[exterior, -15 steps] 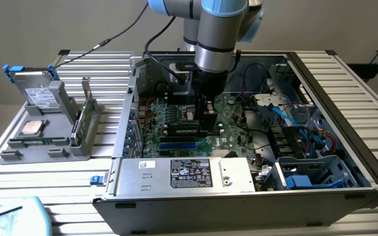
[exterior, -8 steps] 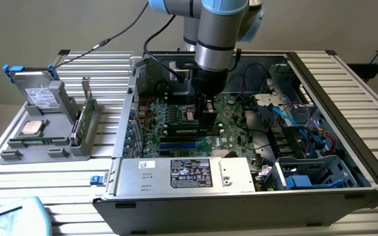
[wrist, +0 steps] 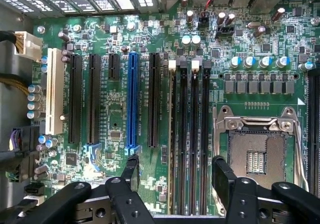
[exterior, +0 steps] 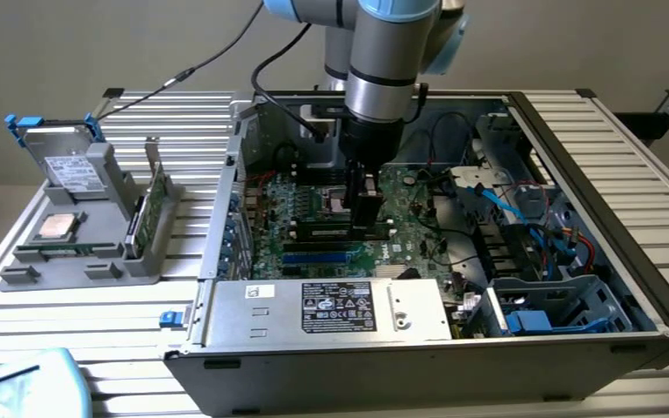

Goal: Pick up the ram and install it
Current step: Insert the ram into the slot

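Gripper (exterior: pixel 366 228) spread wide, pinching nothing, over memory slots (wrist: pixel 192 134) | exterior view: PSU (exterior: pixel 334 309) at its 6 o'clock, label print unreadable | parts tray (exterior: pixel 21 277) at 9 o'clock

Tally: open case and counter

One arm (exterior: pixel 381 52), one gripper (wrist: pixel 175 160) with two jaws. One open computer case (exterior: pixel 428 374), one motherboard (wrist: pixel 115 119), one power supply (exterior: pixel 422 313). On the board: two banks of memory slots (wrist: pixel 184 134), one processor socket (wrist: pixel 257 156), one blue expansion slot (wrist: pixel 132 99), one white slot (wrist: pixel 55 91), four black slots (wrist: pixel 76 99), three long and one short. One grey holder (exterior: pixel 67 277) on the counter (exterior: pixel 79 322), carrying one hard drive (exterior: pixel 67 165), one square processor chip (exterior: pixel 56 225), one green card (exterior: pixel 160 205), one memory stick.
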Available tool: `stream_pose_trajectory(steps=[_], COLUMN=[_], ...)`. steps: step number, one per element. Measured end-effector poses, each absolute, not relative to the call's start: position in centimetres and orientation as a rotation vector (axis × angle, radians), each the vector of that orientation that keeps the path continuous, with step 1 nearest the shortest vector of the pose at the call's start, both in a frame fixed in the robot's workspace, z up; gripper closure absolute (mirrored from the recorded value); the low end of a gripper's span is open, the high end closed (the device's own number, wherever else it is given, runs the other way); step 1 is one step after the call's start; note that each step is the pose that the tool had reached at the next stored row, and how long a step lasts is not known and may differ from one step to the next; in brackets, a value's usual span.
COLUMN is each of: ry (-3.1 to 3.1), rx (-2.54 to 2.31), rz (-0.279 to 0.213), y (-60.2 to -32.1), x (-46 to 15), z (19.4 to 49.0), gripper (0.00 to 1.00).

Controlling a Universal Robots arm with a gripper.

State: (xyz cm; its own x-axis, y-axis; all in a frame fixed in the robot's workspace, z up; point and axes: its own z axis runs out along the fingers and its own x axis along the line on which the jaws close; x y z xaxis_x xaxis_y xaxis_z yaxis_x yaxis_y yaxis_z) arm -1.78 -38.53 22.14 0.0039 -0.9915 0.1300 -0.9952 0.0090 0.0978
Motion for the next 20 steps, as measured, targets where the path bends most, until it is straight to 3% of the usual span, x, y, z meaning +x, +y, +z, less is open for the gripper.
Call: stream_pose_trajectory(steps=[12,18,20], ry=[-2.138,-2.140,-2.140], rx=[2.077,2.076,2.076], rz=[0.033,0.034,0.033], y=[-38.00,-37.99,-37.99], x=[-1.75,-1.75,-1.76], z=[22.41,22.49,22.70], gripper=[0.33,0.64,0.64])
